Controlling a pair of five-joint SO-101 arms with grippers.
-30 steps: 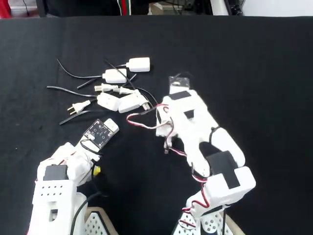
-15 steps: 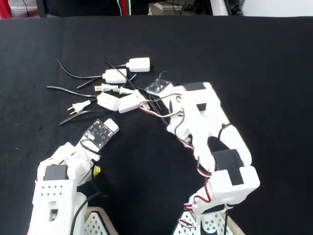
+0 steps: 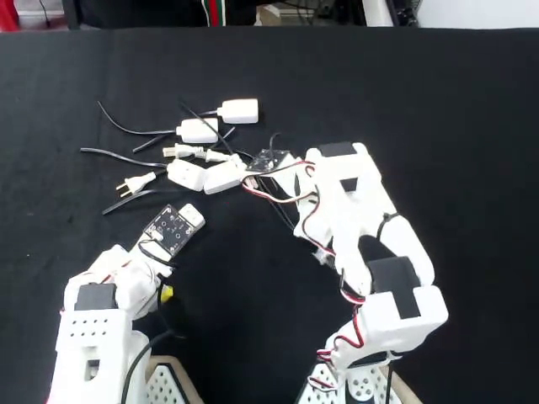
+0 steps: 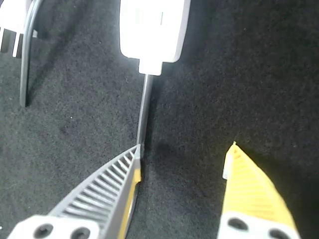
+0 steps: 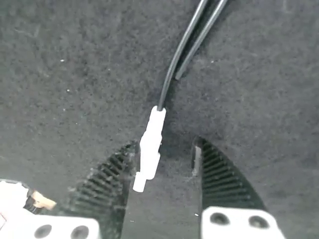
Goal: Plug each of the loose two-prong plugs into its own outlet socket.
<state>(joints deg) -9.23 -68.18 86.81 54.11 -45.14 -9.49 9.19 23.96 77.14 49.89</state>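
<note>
Table: a black cloth (image 3: 455,118) is covering the whole top, with room clutter showing along its far edge.
High view, pile: four white sockets (image 3: 240,110) and a few loose plugs (image 3: 137,183) are lying tangled with their black cords toward the far left.
High view, arms: the right arm (image 3: 354,210) is bending over the right edge of the pile, its wrist just beside the nearest socket. The left arm (image 3: 118,282) is sitting low, short of the pile and pointing at it.
Left wrist view, left gripper (image 4: 186,147): its fingers are standing wide apart, holding nothing. One white socket (image 4: 154,27) is lying ahead, and its cord (image 4: 144,109) is running back to touch the grey fingertip.
Right wrist view, right gripper (image 5: 164,143): its fingers are standing apart, with a slim white plug (image 5: 149,147) lying on the cloth between them. The plug is close against one finger and not yet pinched.
Step in hand: I'd say the right arm is lining up to pick this plug. I can't be sure anything is plugged in yet.
Next move: it's calling for closing squarely on the plug's body, not the cord, and lifting with the prongs free. The left gripper is looking placed to pin the socket against sliding.
</note>
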